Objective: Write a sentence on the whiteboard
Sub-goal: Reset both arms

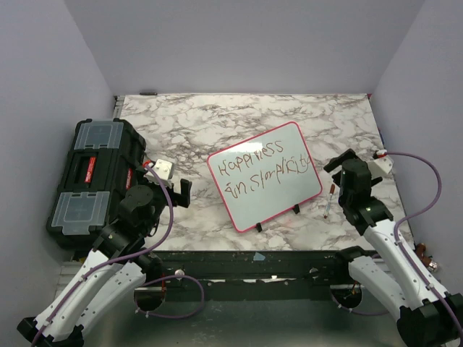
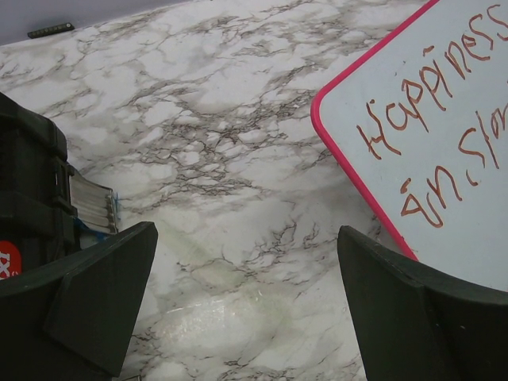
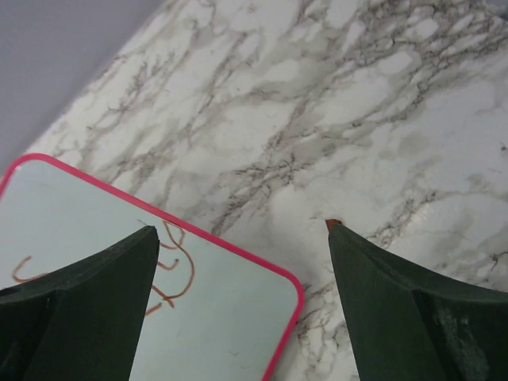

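Observation:
The whiteboard (image 1: 283, 196), white with a pink-red frame, lies tilted in the middle of the marble table (image 1: 217, 123). The sentence (image 1: 264, 168) runs across it in two red-brown lines. A marker (image 1: 329, 201) lies on the table just right of the board. My right gripper (image 1: 338, 173) hovers just right of the board, open and holding nothing. In the right wrist view, the board's corner (image 3: 230, 317) and the last letters (image 3: 171, 266) lie between the fingers, and a red marker tip (image 3: 332, 223) peeks from behind one finger. My left gripper (image 1: 173, 189) is open, left of the board (image 2: 460, 198).
A black toolbox (image 1: 90, 177) with clear lid compartments stands at the table's left edge, close beside my left arm; its side shows in the left wrist view (image 2: 28, 182). Grey walls enclose the table on three sides.

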Motion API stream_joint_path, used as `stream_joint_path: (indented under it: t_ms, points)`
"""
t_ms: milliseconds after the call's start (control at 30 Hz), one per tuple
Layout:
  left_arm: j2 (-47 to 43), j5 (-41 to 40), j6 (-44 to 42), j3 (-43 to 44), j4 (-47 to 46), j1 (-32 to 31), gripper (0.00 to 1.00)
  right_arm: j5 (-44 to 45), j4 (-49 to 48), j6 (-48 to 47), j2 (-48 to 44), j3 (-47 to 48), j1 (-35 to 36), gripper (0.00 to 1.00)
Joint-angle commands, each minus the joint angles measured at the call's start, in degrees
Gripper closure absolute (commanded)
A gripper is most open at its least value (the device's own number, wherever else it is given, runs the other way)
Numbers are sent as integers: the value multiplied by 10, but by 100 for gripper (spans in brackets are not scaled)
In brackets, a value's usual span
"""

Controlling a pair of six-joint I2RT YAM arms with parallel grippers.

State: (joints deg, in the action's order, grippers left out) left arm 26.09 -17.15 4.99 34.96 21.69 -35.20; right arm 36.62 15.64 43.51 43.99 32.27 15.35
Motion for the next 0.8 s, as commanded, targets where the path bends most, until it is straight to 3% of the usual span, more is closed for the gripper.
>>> stream_joint_path:
  t_ms: [0,367,500,767]
  points:
    - [0,1,-6,-2,-13,3,2,20,29,-21,-1,75,-2,9]
    - [5,13,4,3,-5,5,2,-40,69,-75,22,229,-3,6]
    - [5,17,7,3,-3,5,2,-71,71,-76,1,243,-2,0]
    - [5,17,7,3,-5,6,2,-201,35,-87,-51,219,-2,0]
